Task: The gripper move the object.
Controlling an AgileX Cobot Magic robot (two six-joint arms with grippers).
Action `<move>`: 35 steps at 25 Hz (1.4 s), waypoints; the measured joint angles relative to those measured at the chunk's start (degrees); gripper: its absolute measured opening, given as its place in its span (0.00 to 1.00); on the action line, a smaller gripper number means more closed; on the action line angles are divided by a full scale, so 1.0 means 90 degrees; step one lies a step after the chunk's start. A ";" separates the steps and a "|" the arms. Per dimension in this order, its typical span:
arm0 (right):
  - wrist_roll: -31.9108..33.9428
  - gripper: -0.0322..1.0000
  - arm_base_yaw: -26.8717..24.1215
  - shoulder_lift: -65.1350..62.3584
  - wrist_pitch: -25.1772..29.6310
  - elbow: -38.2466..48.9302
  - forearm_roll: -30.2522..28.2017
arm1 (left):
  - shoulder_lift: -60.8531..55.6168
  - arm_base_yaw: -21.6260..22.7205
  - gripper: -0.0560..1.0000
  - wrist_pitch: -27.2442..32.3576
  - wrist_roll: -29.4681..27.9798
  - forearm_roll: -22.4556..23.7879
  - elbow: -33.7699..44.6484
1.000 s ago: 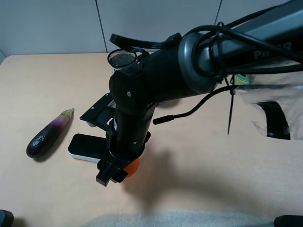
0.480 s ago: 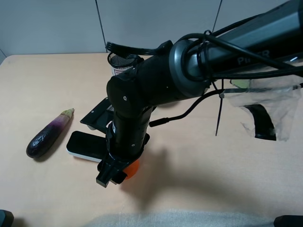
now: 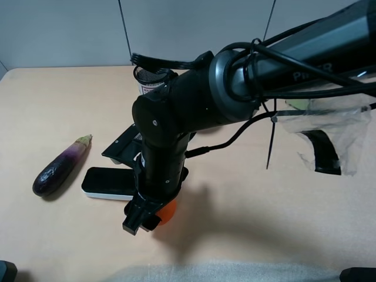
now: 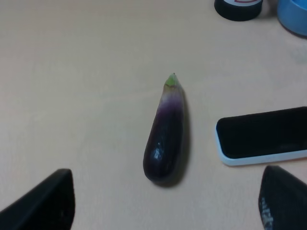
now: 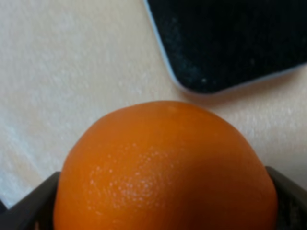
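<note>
Tabletop scene, seen from the high camera and both wrist cameras. At far left, a purple eggplant (image 3: 60, 166) lies on the pale wooden table (image 3: 264, 205), its green stem end pointing away from the front edge. The left gripper (image 4: 165, 199) is well away from the eggplant, pointing toward it at a slant; its two black fingers are spread wide, one to each side, and hold nothing. Just beside the eggplant lies a phone (image 3: 108, 184) with a black screen and a white rim, flat on the table. A blue bowl (image 4: 295, 17) shows only as a rim in the left wrist view, beyond the phone. Near the middle, the thick black right arm reaches down and its right gripper (image 3: 144, 216) pinches the mandarin (image 3: 167, 211), one finger on each flank of the fruit. The mandarin sits close to the front edge of the table, just beside the phone's near corner; whether it touches the tabletop cannot be told. At far right crumpled clear plastic hangs from the right arm.
</note>
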 joint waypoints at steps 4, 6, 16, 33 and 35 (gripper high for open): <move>0.0000 0.57 0.0000 0.0000 0.0159 0.0000 -0.0050 | 0.0000 0.0000 0.79 0.0000 0.0000 0.0000 0.0000; 0.0000 0.57 0.0000 0.0000 0.0181 0.0000 -0.0058 | 0.0000 0.0000 0.79 0.0000 0.0000 0.0000 0.0000; 0.0000 0.57 0.0000 0.0000 0.0235 0.0000 -0.0090 | 0.0000 0.0000 0.79 0.0000 0.0000 0.0000 0.0000; 0.0022 0.66 0.0000 0.0000 0.0503 0.0000 -0.0278 | 0.0000 0.0000 0.79 0.0000 0.0000 0.0000 0.0000; 0.0080 0.66 0.0000 0.0000 0.0508 0.0000 -0.0278 | 0.0000 0.0000 0.79 0.0000 0.0000 0.0000 0.0000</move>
